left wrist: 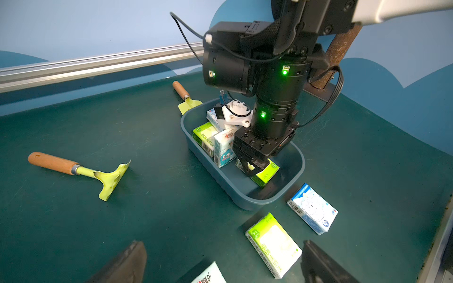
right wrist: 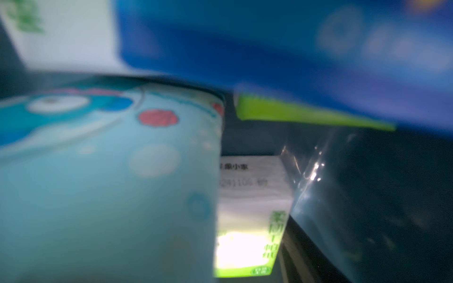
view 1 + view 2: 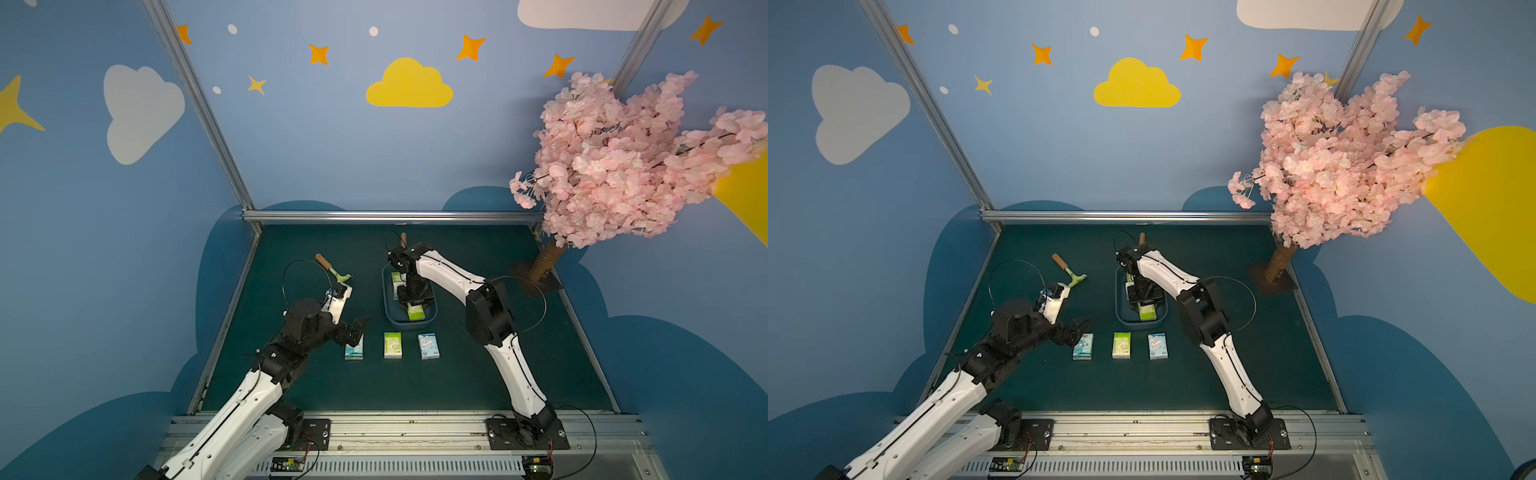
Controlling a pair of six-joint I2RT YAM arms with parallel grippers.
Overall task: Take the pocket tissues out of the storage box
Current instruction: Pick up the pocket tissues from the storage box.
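The dark slate-blue storage box (image 3: 390, 321) (image 1: 220, 182) sits mid-table and holds several pocket tissues: a green packet (image 1: 204, 138), a blue cartoon packet (image 1: 224, 149) standing on edge, and a third (image 1: 212, 117) behind them. My right gripper (image 3: 415, 309) (image 1: 253, 170) reaches down into the box. Its fingers clasp a green packet (image 1: 268, 172) (image 2: 245, 220) near the box's front end. Three packets lie in a row in front of the box: blue (image 3: 354, 350), green (image 3: 392, 345) (image 1: 273, 245), blue (image 3: 428, 345) (image 1: 312, 208). My left gripper (image 3: 358, 330) (image 1: 223, 267) hangs open over the leftmost one.
A yellow-green toy scraper (image 3: 332, 270) (image 1: 107, 174) with a wooden handle lies left of the box. A toy trowel (image 1: 186, 103) lies behind the box. A pink blossom tree (image 3: 623, 166) overhangs the back right corner, its trunk (image 3: 542, 266) on the table. An aluminium rail (image 3: 390, 216) borders the back.
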